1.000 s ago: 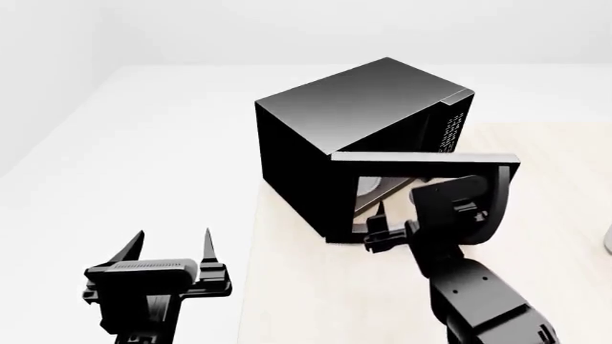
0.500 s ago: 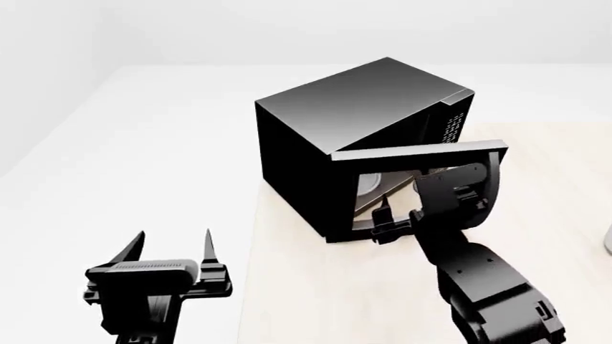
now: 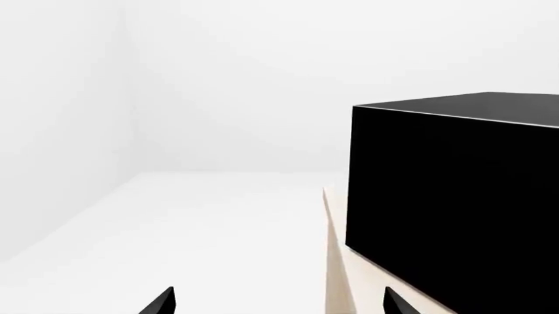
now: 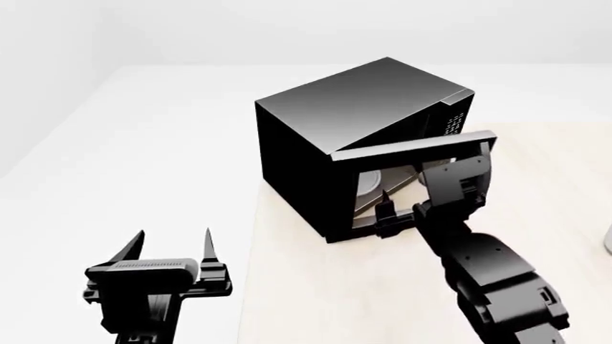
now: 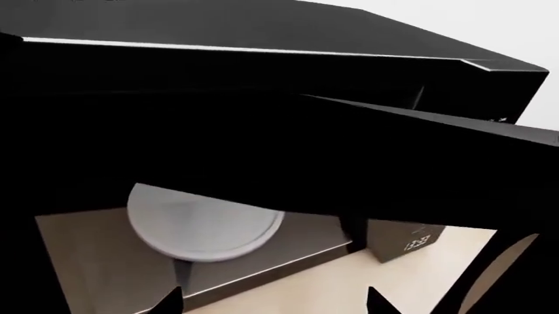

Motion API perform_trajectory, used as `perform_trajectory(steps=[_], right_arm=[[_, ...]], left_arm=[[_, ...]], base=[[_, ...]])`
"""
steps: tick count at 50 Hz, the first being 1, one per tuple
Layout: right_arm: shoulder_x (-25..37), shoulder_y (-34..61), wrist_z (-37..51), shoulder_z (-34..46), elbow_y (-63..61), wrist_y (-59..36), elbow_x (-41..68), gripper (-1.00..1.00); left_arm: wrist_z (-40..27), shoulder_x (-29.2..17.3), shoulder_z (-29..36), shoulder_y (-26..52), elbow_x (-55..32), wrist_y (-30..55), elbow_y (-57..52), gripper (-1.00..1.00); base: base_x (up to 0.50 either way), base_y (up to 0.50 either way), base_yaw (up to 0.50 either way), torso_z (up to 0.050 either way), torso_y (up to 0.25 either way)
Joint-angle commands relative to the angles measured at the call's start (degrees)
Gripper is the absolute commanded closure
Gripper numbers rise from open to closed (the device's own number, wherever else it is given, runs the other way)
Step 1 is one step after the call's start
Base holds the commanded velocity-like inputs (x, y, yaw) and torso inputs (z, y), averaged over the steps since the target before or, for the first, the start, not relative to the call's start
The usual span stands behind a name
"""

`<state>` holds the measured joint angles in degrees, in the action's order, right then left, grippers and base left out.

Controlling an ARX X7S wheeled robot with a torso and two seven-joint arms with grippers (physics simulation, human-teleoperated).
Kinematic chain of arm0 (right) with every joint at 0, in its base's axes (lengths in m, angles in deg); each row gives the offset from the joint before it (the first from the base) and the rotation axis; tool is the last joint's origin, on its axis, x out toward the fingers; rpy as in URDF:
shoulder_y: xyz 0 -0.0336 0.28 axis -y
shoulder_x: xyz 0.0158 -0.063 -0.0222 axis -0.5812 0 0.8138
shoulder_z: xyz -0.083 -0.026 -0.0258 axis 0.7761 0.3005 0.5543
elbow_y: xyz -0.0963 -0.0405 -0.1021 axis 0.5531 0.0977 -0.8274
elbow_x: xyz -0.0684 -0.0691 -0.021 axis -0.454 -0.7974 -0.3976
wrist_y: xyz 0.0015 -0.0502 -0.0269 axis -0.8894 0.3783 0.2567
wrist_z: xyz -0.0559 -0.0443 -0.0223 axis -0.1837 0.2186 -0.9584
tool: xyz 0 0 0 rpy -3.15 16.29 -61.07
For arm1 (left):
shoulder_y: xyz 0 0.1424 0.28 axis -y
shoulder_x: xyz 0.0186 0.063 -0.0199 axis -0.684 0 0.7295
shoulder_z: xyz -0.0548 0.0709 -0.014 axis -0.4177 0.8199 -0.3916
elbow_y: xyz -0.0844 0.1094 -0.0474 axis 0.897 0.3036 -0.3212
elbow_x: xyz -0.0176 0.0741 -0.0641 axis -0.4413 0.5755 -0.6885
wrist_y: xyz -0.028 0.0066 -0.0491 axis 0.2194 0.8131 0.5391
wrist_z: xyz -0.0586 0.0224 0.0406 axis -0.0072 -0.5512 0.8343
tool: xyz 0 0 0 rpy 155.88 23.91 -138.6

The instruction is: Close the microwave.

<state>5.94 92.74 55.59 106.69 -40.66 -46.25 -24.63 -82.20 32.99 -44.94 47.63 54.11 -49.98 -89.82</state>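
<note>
The black microwave point(image 4: 345, 122) stands on the beige table, its door point(image 4: 413, 149) partly open and swung well in toward the front. Through the gap a white round plate point(image 5: 205, 222) shows inside, with the door point(image 5: 419, 170) across the upper opening and the white-marked button panel point(image 5: 414, 243) beyond. My right gripper point(image 4: 388, 213) is open, low at the door's opening, with the wrist behind it against the door's outer face; in its wrist view the right gripper point(image 5: 272, 302) holds nothing. My left gripper point(image 4: 173, 240) hangs open off the table's left side, far from the microwave point(image 3: 454, 196).
The beige table point(image 4: 306, 294) ends at a left edge just beside the microwave's side wall. White floor point(image 4: 143, 143) and walls lie beyond. A small grey object point(image 4: 608, 240) peeks in at the right border.
The door has swung further toward shut. My right arm has moved forward and up with it. The left arm has not moved.
</note>
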Motion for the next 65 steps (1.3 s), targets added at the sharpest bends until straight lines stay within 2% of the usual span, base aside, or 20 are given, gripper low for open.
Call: perform_trajectory(steps=[1,24,40,55,65], right_arm=[[0.13,2.2,-2.85,-0.84,3.37,1.6,0.37,-1.0],[-2.01,8.99,-10.29,0.44,19.12,7.68,-0.56,-1.0],[-2.46,13.07,-12.29,1.32,24.74,8.43,-1.56,-1.0],[-5.59,19.18,-16.21,2.89,37.25,13.55,-3.46,-1.0],[-6.64,20.1,-16.95,3.28,40.22,15.12,-3.85,-1.0]], left_arm=[[-0.07,-0.03,0.21,0.07,0.04,-0.24,0.28,-1.0],[-0.24,-0.06,0.56,0.1,0.0,-0.67,0.87,-1.0],[-0.37,-0.3,0.47,0.42,-0.39,-0.53,0.98,-1.0],[-0.64,-0.52,0.63,0.58,-0.42,-0.33,0.85,-1.0],[-0.71,-0.59,0.61,0.52,-0.65,-0.43,0.99,-1.0]], base=[[0.0,0.0,0.0,0.0,0.0],[0.0,0.0,0.0,0.0,0.0],[0.0,0.0,0.0,0.0,0.0],[0.0,0.0,0.0,0.0,0.0],[0.0,0.0,0.0,0.0,0.0]])
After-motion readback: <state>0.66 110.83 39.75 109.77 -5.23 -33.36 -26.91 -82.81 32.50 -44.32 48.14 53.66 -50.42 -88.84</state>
